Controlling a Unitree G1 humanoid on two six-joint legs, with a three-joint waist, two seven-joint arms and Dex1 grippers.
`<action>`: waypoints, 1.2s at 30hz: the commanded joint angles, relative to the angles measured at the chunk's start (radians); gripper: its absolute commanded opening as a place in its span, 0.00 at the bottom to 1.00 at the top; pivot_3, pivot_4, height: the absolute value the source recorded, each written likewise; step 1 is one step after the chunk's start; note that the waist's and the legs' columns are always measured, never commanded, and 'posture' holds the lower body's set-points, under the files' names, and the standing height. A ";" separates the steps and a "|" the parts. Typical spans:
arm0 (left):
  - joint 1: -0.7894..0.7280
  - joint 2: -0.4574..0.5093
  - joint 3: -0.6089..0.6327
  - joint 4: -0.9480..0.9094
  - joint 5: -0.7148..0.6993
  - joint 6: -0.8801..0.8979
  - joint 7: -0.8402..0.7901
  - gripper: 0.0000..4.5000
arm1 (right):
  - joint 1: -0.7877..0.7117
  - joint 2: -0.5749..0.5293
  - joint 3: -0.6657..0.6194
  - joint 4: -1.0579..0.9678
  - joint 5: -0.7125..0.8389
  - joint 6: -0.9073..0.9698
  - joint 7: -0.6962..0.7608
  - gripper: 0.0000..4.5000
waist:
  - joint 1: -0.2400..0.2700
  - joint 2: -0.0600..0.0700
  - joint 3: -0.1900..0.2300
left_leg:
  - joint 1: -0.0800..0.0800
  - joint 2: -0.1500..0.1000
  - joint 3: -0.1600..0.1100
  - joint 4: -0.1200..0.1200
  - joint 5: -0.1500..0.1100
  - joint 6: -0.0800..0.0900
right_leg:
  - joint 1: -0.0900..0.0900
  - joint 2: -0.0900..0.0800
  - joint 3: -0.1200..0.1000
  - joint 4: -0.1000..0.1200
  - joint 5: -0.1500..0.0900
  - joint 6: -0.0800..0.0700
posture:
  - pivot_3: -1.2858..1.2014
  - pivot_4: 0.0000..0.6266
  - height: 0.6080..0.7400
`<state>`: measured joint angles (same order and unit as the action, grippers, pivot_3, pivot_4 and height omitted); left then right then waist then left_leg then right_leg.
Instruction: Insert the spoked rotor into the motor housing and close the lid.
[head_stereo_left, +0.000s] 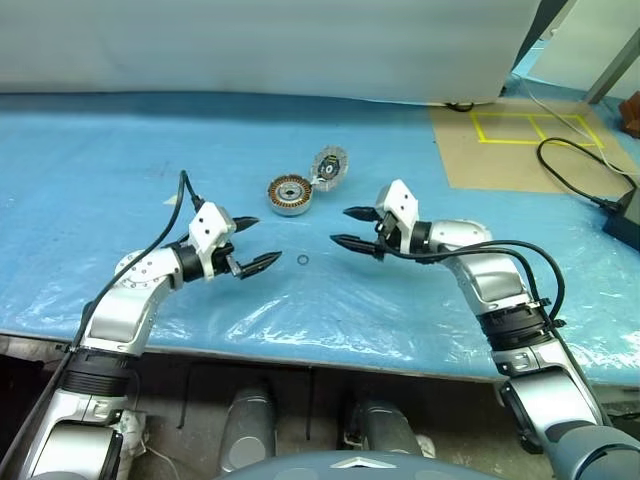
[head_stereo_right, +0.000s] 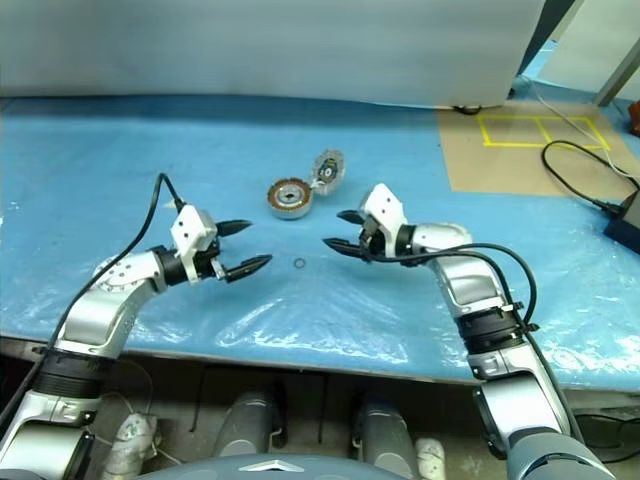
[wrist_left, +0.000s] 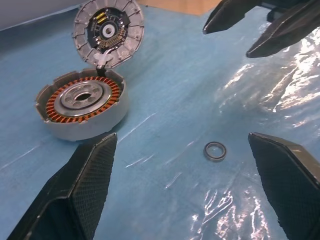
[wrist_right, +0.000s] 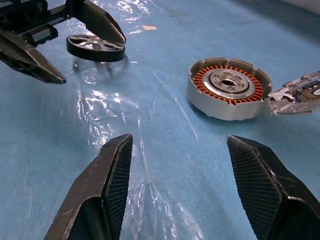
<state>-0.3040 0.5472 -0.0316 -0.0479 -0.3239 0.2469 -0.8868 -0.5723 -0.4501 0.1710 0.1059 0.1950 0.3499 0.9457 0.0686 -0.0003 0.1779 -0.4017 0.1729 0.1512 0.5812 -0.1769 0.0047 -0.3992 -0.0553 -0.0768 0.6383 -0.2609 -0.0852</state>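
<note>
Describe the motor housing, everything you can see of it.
The motor housing is a round, shallow, silver-grey metal puck. It lies flat and open on the blue sheet. Inside it, a ring of copper-orange windings surrounds a silver hub with a central hole. The lid is joined to its far edge by a small tab and is tilted up. Nothing else touches it.

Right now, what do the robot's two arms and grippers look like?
Both arms have silver-grey shells with black ribbed joints. Each wrist carries a white block, with black cables looping along the arm. The left gripper and right gripper each have two black, pointed fingers with textured pads.

One housing, one lid, perhaps one ring
</note>
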 joint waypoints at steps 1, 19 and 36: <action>0.001 0.006 0.013 -0.050 -0.016 0.007 -0.004 0.98 | -0.026 0.002 0.000 -0.004 0.002 -0.017 0.011 0.70 | 0.000 0.000 0.000 | 0.000 0.000 0.000 0.000 0.000 0.000 | 0.000 0.000 0.000 0.000 0.000 0.000 | 0.52 0.24 1.00; -0.012 0.033 0.032 -0.011 -0.003 -0.020 -0.009 0.98 | -0.121 0.030 0.029 0.081 -0.025 -0.056 0.057 0.70 | -0.002 0.000 0.000 | 0.000 0.000 0.000 0.001 0.000 0.000 | 0.000 0.000 0.000 0.001 0.000 0.000 | 0.52 0.24 1.00; 0.062 0.071 0.153 -0.036 -0.002 -0.048 0.062 0.98 | -0.659 0.265 0.070 0.980 -0.206 -0.471 0.114 0.70 | -0.008 0.001 0.000 | -0.003 0.001 0.000 0.002 0.000 0.001 | -0.004 0.000 -0.001 0.004 -0.002 -0.004 | 0.52 0.24 1.00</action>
<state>-0.2477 0.6097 0.0871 -0.0325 -0.3178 0.2147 -0.8380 -1.1853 -0.2039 0.2418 1.0406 0.0030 -0.0744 1.0549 0.0609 0.0002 0.1781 -0.4051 0.1746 0.1513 0.5830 -0.1775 0.0059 -0.4035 -0.0551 -0.0786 0.6423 -0.2632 -0.0895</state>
